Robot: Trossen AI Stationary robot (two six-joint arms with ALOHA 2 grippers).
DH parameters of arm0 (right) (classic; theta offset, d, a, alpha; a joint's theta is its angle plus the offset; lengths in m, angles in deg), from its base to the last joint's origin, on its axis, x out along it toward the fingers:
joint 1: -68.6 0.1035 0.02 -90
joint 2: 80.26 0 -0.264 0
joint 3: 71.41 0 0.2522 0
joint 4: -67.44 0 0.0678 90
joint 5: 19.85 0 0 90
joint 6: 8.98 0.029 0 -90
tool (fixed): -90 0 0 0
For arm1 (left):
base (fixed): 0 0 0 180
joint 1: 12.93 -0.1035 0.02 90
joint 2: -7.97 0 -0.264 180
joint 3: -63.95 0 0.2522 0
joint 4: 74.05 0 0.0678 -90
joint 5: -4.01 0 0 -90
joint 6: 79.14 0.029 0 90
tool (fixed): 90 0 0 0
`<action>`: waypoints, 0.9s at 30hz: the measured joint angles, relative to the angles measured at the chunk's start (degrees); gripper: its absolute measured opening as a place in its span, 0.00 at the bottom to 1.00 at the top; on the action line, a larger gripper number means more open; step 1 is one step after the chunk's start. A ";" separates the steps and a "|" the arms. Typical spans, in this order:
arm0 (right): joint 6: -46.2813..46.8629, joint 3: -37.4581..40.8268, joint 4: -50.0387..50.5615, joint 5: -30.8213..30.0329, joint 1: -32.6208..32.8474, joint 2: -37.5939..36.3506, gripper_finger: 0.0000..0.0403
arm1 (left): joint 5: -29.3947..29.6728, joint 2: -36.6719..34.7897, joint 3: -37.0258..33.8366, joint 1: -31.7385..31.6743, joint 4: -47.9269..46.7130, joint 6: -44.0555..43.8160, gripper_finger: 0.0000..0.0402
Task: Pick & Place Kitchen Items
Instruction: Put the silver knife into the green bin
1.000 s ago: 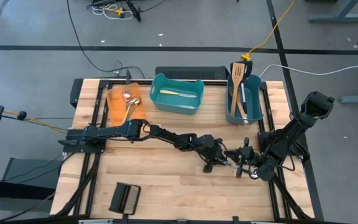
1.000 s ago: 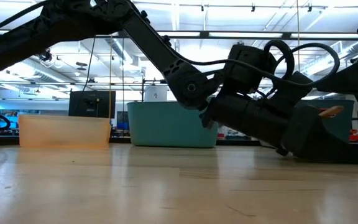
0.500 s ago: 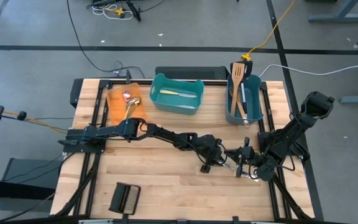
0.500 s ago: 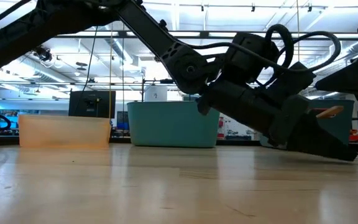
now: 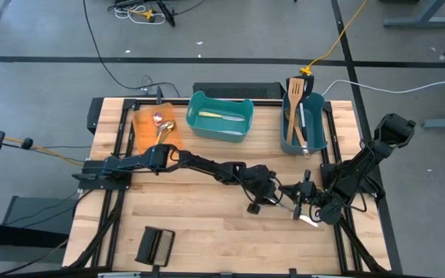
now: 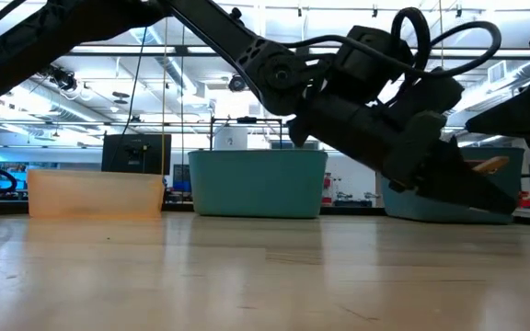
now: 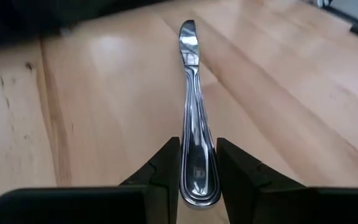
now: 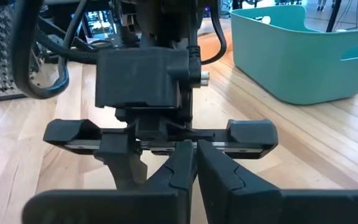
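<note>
A silver table knife (image 7: 191, 106) sticks out forward from between the fingers of my left gripper (image 7: 197, 146), which is shut on it over the table's right middle (image 5: 283, 205). My right gripper (image 8: 194, 149) is shut on nothing. It waits just right of the left gripper (image 5: 303, 202) and faces it. More utensils lie in the bins at the back. Spoons are in the orange bin (image 5: 154, 127), a knife is in the middle teal bin (image 5: 220, 116), and wooden and black spatulas are in the right teal bin (image 5: 304, 123). My left gripper pinches the knife's handle near its butt end (image 7: 197, 171) between its two fingers. The fingers lie along the knife and slant down toward the table's right side. The blade (image 7: 188, 37) points away past the fingertips. The handle end is off the table; whether the blade tip rests on it I cannot tell.
A black ribbed block (image 5: 154, 245) lies near the front left edge. The three bins stand in a row along the far edge. Bare wood spreads across the middle and front (image 5: 207, 224).
My left gripper has risen from the tabletop, still shut on the knife, and has rolled a little. The knife's handle end has come up with it.
</note>
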 joint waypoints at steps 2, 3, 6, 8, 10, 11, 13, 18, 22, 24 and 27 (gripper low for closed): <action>-0.03 0.00 0.01 -0.11 -0.01 -0.01 0.08 | -0.13 -0.07 0.02 -0.16 -1.50 0.16 0.22; -0.03 0.00 0.07 -0.11 -0.02 -0.01 0.08 | -0.29 -0.07 0.02 -0.19 -1.79 0.16 0.22; -0.05 0.00 0.20 -0.11 0.00 -0.01 0.08 | -0.84 -0.10 0.02 -0.29 -1.99 0.36 0.22; -0.05 0.00 0.20 -0.11 -0.02 -0.01 0.08 | -0.87 -0.52 0.02 -0.42 -2.76 0.36 0.22; -0.06 0.00 0.32 -0.11 0.00 -0.01 0.08 | -1.02 -1.40 0.03 -0.65 -3.39 0.64 0.22; -0.11 0.00 0.44 -0.11 0.00 -0.01 0.08 | -1.03 -2.15 0.04 -0.74 -4.30 1.12 0.22; -0.16 0.00 0.61 -0.11 0.00 -0.01 0.08 | -1.04 -3.49 0.03 -0.82 -5.29 1.71 0.22; -0.16 0.00 1.09 -0.11 0.00 0.00 0.08 | -1.15 -6.93 -2.85 -0.82 -5.59 2.47 0.22; -0.16 0.00 1.44 -0.11 -0.02 -0.01 0.08 | -1.11 -9.45 -7.15 -0.82 -6.16 2.64 0.22; -0.14 0.00 1.49 -0.11 0.00 -0.01 0.08 | -1.13 -11.28 -9.72 -0.88 -6.01 2.55 0.22; -0.14 0.00 1.75 -0.17 -0.01 -0.01 0.08 | -0.64 -14.42 -13.82 -0.93 -5.54 2.56 0.22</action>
